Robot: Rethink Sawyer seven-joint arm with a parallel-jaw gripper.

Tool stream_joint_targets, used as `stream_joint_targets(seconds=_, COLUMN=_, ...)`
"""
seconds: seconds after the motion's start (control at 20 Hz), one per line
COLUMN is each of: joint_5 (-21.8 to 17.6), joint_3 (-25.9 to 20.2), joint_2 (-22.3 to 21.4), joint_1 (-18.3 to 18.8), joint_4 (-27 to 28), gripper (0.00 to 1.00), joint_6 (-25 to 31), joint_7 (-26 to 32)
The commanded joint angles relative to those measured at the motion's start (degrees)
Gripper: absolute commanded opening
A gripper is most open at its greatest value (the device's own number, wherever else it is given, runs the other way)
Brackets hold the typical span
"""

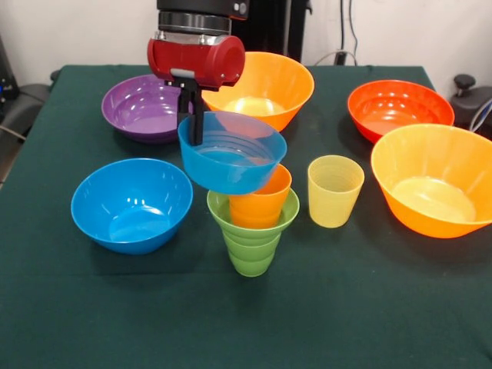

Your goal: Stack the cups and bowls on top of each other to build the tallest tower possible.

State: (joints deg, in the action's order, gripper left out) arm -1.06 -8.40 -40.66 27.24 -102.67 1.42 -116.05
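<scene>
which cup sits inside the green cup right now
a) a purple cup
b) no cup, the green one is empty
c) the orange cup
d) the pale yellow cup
c: the orange cup is nested in the green cup, with the small blue bowl held above it by the gripper, while the pale yellow cup stands apart on the cloth beside them.

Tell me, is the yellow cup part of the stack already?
No: the pale yellow cup stands alone on the table, right of the tower.
</scene>
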Motion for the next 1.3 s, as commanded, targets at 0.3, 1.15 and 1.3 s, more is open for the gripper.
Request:
stream_joint_targets(seconds=0.3, joint_5=-1.8, joint_3=-2.0, joint_2=3.7, joint_1=-3.1, joint_4=0.6, gripper=0.00, joint_6=-0.4, joint_7=-5.3)
stream_joint_targets(seconds=1.15, joint_5=-3.2, joint_3=-3.7, joint_2=4.0, joint_1=-1.5, joint_4=-0.8, gripper=0.00, joint_6=-2.4, joint_7=-5.2)
stream_joint_targets(seconds=1.3, joint_5=-3.4, joint_3=-3.8, joint_2=4.0, joint_1=-1.4, joint_4=-1.0, gripper=0.00, joint_6=-2.7, joint_7=-5.2)
